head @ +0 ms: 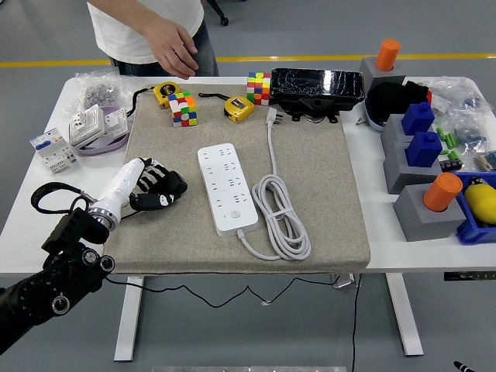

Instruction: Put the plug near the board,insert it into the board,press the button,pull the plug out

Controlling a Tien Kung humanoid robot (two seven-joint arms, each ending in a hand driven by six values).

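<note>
Two colourful puzzle cubes (184, 108) (259, 87) and two yellow tape measures (164, 92) (239, 108) sit along the far edge of a beige mat (325, 194). Grey blocks (425, 208) holding orange cylinders (442, 191) stand at right. A person's hand (175, 50) hangs above.

A black plug (169, 186) sits inside the curled fingers of the left hand (151, 186), its rounded body poking out on the hand's right side. Just to the right of the hand, apart from it, a long white power board (226, 188) lies flat on the mat, sockets up, its white cable (280, 219) coiled on its far side from the hand
</note>
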